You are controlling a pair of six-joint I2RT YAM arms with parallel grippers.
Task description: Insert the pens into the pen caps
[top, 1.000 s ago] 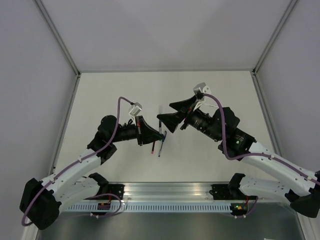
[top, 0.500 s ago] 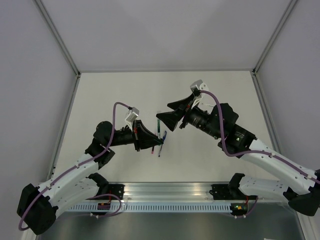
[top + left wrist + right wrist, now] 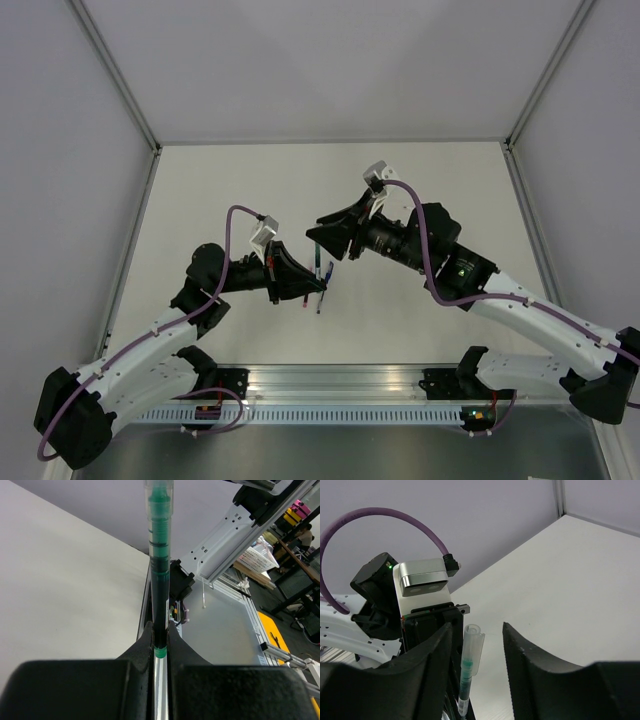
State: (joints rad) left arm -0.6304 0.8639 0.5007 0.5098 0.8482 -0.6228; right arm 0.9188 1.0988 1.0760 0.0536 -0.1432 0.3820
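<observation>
**A:** State of the left gripper [image 3: 160, 630]?

**B:** Jaws pressed together on the slim green-inked pen with a clear plastic barrel [image 3: 159, 570]. It is gripped near its base, and the barrel runs straight out past the fingertips.

**A:** Right gripper [image 3: 476, 627]?

**B:** Fingers apart. The pen's far end wears what looks like a short clear plastic cap with a clip [image 3: 472, 652]. It stands in the gap between the fingers with space on both sides, and no contact is seen.

**A:** Further out?

**B:** Behind the cap are the left wrist's silver camera block [image 3: 422, 582] and a looping purple cable [image 3: 370, 517]. The white table [image 3: 580, 580] lies beneath both tools.
</observation>
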